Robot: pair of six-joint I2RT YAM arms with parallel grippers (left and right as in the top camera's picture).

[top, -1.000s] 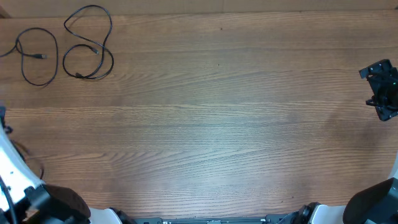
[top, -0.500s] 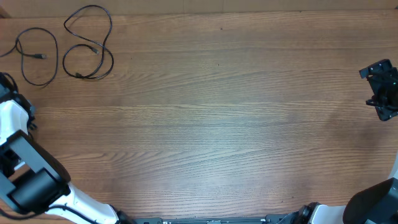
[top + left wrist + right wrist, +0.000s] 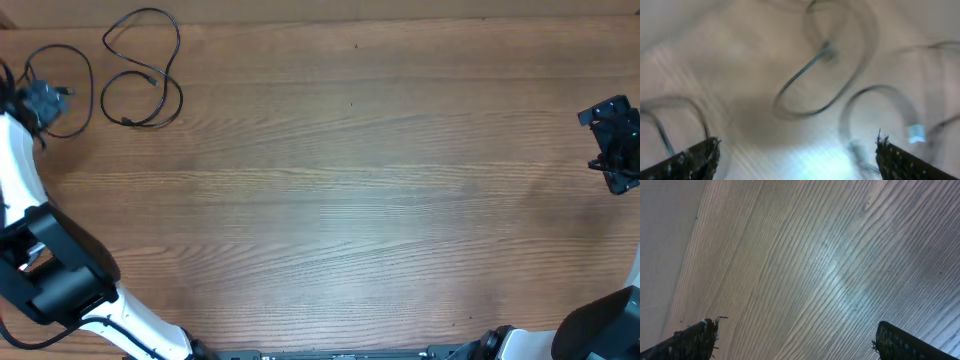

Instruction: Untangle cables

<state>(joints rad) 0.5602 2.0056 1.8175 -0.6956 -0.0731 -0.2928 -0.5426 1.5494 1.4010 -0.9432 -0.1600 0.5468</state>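
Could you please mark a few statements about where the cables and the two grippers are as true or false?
1. The cables lie at the far left corner of the table. True.
2. The right gripper is shut on a cable. False: it is open over bare wood at the right edge, far from the cables.
3. The left gripper is above the leftmost cable loop. True.
4. The left gripper is shut. False: its wrist view shows the fingers wide apart.
5. The cables form one bundle at the table's centre. False: they lie as separate loose loops at the far left.
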